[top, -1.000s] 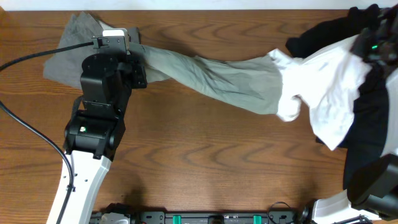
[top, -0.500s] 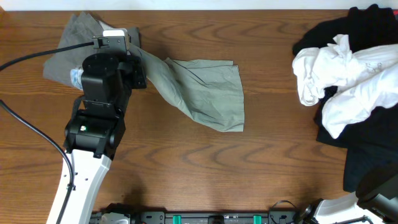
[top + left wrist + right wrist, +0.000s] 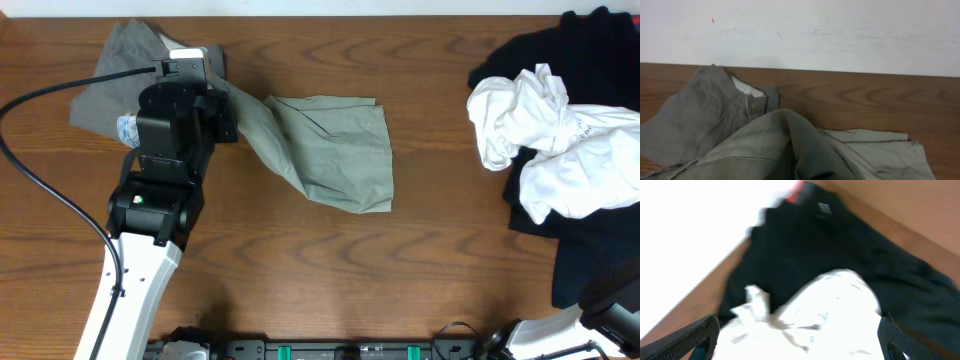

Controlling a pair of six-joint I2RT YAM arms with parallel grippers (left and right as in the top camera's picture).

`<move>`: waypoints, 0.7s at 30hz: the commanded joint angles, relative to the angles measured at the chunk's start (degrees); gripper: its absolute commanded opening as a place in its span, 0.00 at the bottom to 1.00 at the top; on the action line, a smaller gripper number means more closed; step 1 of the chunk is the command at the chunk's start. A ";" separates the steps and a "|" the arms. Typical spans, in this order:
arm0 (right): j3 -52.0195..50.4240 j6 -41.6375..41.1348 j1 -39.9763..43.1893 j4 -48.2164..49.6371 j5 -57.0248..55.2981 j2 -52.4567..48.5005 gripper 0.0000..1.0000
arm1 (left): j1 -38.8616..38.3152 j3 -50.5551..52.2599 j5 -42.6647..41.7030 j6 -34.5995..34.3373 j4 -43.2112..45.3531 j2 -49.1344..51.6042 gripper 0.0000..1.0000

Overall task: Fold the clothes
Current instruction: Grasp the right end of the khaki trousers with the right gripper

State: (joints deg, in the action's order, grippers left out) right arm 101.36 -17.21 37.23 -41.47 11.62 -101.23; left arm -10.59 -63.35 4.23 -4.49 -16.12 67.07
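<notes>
Clothes (image 3: 330,150) newly slack, at left gripper (image 3: 205,85)

No writing, number or brand can be read in any view. The black garment (image 3: 805,255) bears a small grey tag (image 3: 823,207) (too blurred for letters), and a red scrap (image 3: 797,186) at its edge is just as unclear. The white garment (image 3: 830,305) carries faint grey marks that form no words. The green trousers (image 3: 335,150) are plain cloth.
</notes>
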 commanded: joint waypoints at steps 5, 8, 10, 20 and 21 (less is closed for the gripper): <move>1.64 10.14 -10.21 -6.56 13.86 0.07 0.99 | 0.28 -0.74 -2.71 -0.55 -0.81 -0.42 0.06; 1.14 12.00 -16.68 -10.54 12.57 0.07 0.99 | 0.28 -0.74 -2.71 -0.55 -1.11 -0.42 0.06; 0.17 12.15 -21.07 -11.98 12.59 -0.02 0.99 | 0.28 -0.74 -2.71 -0.55 -1.22 -0.42 0.06; -13.68 11.08 -37.90 -9.22 12.59 -0.15 0.95 | 0.28 -0.74 -2.73 -0.57 -2.05 -0.42 0.06; -15.85 10.23 -39.04 -8.22 12.59 -0.15 0.93 | 0.28 -0.74 -2.71 -0.57 -2.10 -0.42 0.06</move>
State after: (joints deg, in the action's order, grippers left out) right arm 89.78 -6.28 0.78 -50.70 23.86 -101.23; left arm -10.59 -63.35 1.89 -4.51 -18.35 67.07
